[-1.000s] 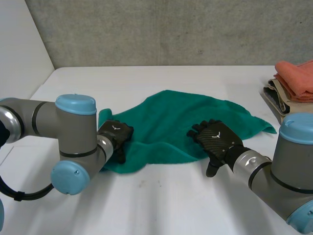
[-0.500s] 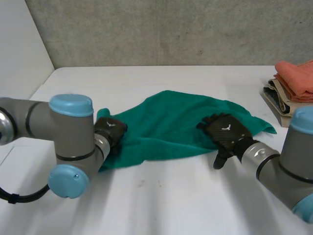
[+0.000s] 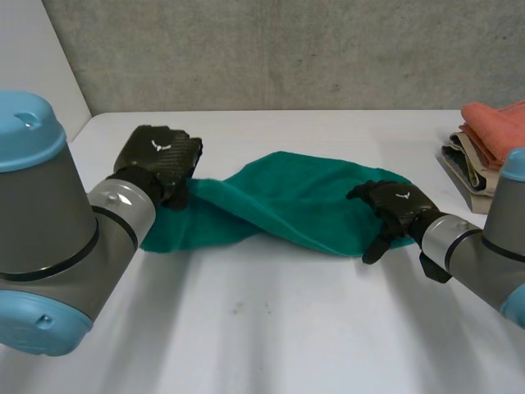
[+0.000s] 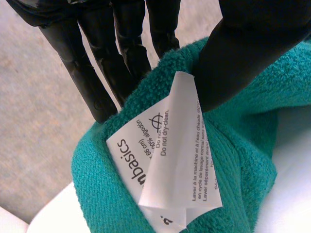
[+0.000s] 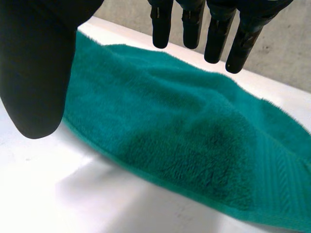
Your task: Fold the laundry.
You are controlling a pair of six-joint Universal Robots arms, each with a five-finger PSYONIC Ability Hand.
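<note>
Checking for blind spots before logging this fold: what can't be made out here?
- Head view: the right hand covers the end of the green towel.
- Head view: the folded stack is cut off by the edge.
- Left wrist view: the care label folds over itself, hiding part of its print; the left hand pinches the towel beside it.

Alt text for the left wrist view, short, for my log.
The left hand pinches a bunched edge of the green terry towel between thumb and straight fingers, right beside the towel's white printed care label, which is creased down its middle.
</note>
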